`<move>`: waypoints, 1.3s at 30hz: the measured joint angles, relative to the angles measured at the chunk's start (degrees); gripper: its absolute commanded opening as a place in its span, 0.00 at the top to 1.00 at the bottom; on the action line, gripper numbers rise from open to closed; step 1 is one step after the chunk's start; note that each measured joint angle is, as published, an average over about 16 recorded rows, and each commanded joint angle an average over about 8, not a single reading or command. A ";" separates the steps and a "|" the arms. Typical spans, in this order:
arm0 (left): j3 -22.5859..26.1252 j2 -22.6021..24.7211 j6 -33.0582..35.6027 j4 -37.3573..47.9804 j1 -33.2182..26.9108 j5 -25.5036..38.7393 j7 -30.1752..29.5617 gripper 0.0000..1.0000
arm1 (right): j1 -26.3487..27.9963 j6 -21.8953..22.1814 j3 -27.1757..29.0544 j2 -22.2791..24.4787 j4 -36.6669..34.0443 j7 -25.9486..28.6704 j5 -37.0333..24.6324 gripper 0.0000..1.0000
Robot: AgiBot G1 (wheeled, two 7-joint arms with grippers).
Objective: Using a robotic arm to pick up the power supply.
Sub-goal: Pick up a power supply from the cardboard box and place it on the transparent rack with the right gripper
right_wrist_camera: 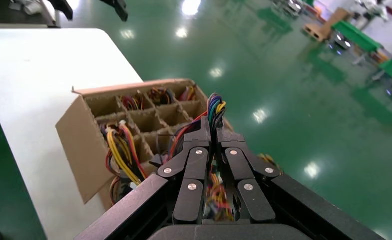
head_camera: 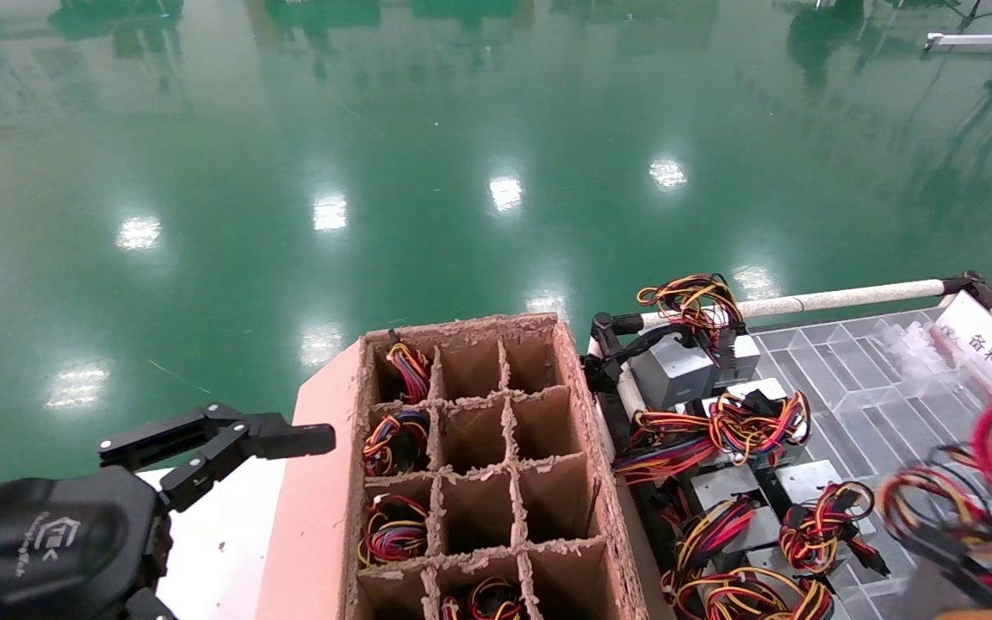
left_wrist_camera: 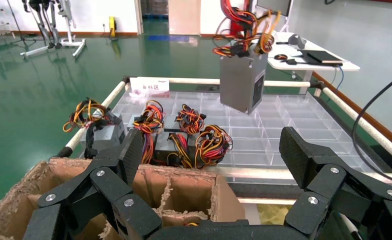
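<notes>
— Glossy green floor (head_camera: 427, 172) all around in the head view; brown cardboard box with a grid of dividers (head_camera: 479, 465) low in the middle, coloured wire bundles in its left column of cells. Right of it, clear plastic compartment tray (head_camera: 858, 379) with grey metal power supplies and their red-yellow-black wires (head_camera: 720, 430) along its near-left part.
— And the arms?
— Left black two-finger gripper (head_camera: 229, 443) at lower left beside the box, fingers spread, holding nothing. Blurred loops of red and black wire (head_camera: 978, 482) at the right edge; right gripper itself not seen.
— Left wrist view?
— Same spread fingers (left_wrist_camera: 303, 160) framing the tray. Above the tray, a grey metal power supply (left_wrist_camera: 241, 82) hanging in the air, wires bunched on top.
— Right wrist view?
— Right black gripper (right_wrist_camera: 214, 131) closed tight on a multicoloured wire bundle (right_wrist_camera: 214, 106), over the green floor, with the cardboard box and white table (right_wrist_camera: 39, 85) beyond.
</notes>
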 measured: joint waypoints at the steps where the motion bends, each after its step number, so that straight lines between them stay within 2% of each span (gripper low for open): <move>1: 0.00 0.00 0.00 0.00 0.00 0.00 0.00 0.00 | -0.63 0.00 -0.24 1.21 -0.05 -0.42 0.32 1.00; 9: 0.00 0.00 0.00 0.00 0.00 0.00 0.00 0.00 | -6.54 0.02 -2.60 8.37 -1.53 -4.83 1.73 1.00; 17: 0.01 0.00 0.00 0.00 0.00 0.00 0.00 0.00 | -13.07 0.23 -6.09 10.45 -3.31 -10.70 2.34 1.00; 28: 0.01 0.00 0.00 0.00 0.00 -0.01 0.00 0.00 | -20.14 1.13 -7.90 5.81 -5.35 -17.84 0.39 1.00; 39: 0.01 0.00 0.00 0.00 0.00 -0.01 0.01 0.00 | -23.21 2.05 -1.89 -2.35 -6.41 -19.56 -8.00 1.00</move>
